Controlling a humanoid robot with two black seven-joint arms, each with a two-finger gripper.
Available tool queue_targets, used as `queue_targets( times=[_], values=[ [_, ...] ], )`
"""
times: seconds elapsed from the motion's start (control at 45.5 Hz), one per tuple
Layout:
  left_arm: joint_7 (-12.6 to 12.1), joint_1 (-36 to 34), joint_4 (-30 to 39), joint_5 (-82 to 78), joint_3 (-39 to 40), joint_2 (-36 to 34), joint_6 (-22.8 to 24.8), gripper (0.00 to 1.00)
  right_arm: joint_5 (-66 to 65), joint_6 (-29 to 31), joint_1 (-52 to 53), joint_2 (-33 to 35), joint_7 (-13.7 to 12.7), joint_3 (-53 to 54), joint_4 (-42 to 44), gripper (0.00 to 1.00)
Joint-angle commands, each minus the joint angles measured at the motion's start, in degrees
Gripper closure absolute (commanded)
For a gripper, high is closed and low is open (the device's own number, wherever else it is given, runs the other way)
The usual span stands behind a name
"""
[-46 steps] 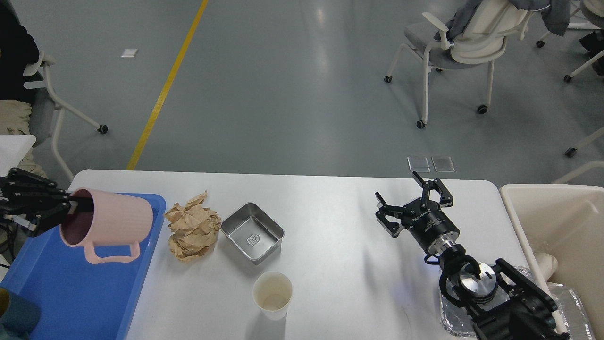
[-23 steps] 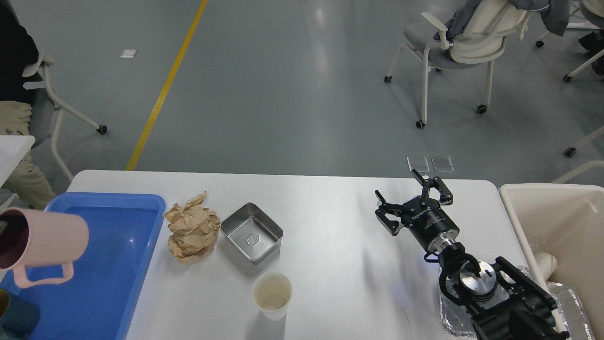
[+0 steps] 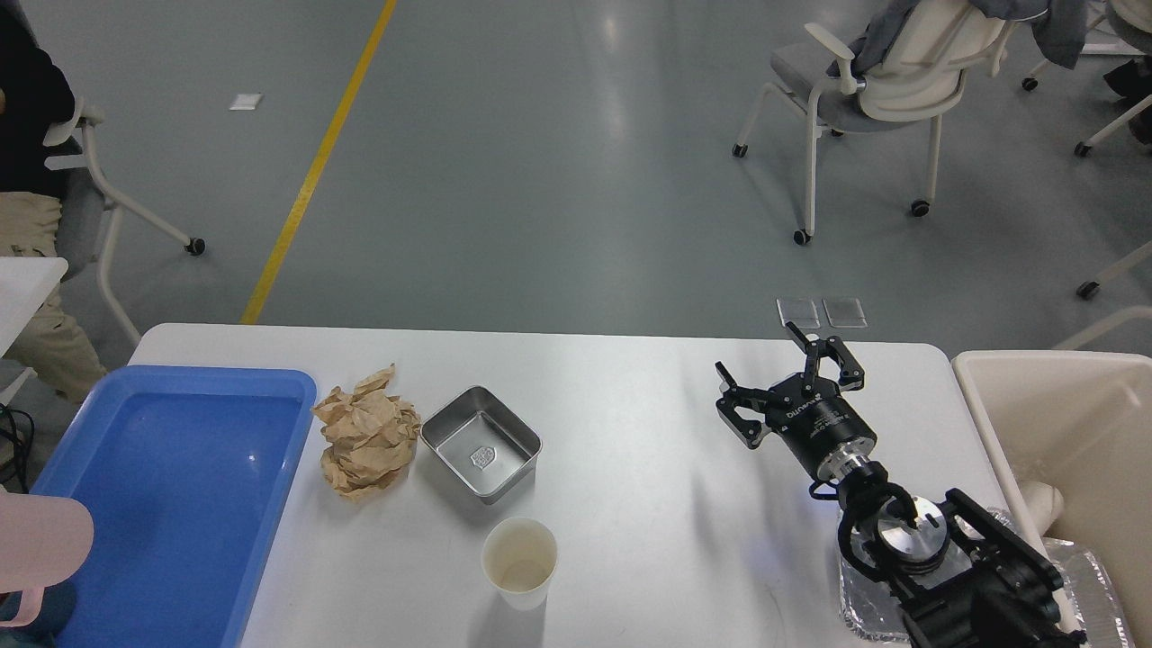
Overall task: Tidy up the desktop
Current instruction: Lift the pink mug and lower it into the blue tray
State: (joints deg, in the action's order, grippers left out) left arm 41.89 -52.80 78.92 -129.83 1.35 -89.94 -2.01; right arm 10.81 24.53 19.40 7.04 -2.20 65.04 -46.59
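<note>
On the big white tabletop (image 3: 630,432), which fills the lower part of the view, a few things lie apart from each other. A crumpled ball of brown paper (image 3: 367,444) sits near the left side. Just beside it, on its right, is a shiny metal dish (image 3: 481,444) with nothing inside. A paper cup (image 3: 519,562) stands upright a little nearer to the robot than the dish, and it looks empty too.

At the left end of the tabletop rests a blue tray (image 3: 261,540). Its floor is bare except for a dark teal cup in the near left corner. A pink mug (image 3: 40,549) shows at the left edge of the view, over the near corner of the tray, and only part of it can be seen. What holds it is out of view, because the left hand does not show at all.

The right arm comes in from the lower right corner. The right hand (image 3: 787,382) hangs over the right part of the tabletop with its two fingers spread wide, and it holds nothing.

Under the right arm lies a crinkly foil tray (image 3: 859,603) at the near right corner. Past the right end of the tabletop stands a cream bin (image 3: 1062,423). Behind the tabletop is a grey floor with a yellow line (image 3: 319,162) and a white chair (image 3: 891,90) on wheels.
</note>
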Motion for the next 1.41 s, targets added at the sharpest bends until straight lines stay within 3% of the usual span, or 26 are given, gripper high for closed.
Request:
queue_targets(
  times=[0.0, 0.198, 0.615, 1.12, 1.252, 1.384],
  values=[
    [-0.15, 0.51, -4.39, -0.17, -0.03, 3.71, -0.63, 0.97, 0.01, 0.00, 0.03, 0.00, 0.00, 0.00, 0.01, 0.00],
    [-1.20, 3.40, -7.38, -0.17, -0.03, 8.98, -0.63, 0.97, 0.01, 0.00, -0.15, -0.09, 0.00, 0.00, 0.01, 0.00],
    [-1.29, 8.59, -22.14, -0.17, -0.21, 22.34, -3.00, 0.97, -0.69, 0.00, -0.50, 0.00, 0.00, 0.00, 0.01, 0.00],
    [-1.38, 13.60, -24.96, -0.17, -0.03, 27.01, -4.23, 0.92, -1.40, 0.00, -0.50, -0.53, 0.09, 0.00, 0.01, 0.00],
    [-1.38, 13.60, -25.49, 0.72, -0.03, 26.75, -4.23, 0.87, -1.49, 0.00, -0.50, -1.06, 0.09, -0.09, 0.01, 0.00],
    [-1.29, 13.69, -25.57, 2.91, -0.03, 26.75, -4.23, 0.68, -1.49, 0.00, -0.50, -1.23, 0.00, 0.00, 0.01, 0.00]
  ],
)
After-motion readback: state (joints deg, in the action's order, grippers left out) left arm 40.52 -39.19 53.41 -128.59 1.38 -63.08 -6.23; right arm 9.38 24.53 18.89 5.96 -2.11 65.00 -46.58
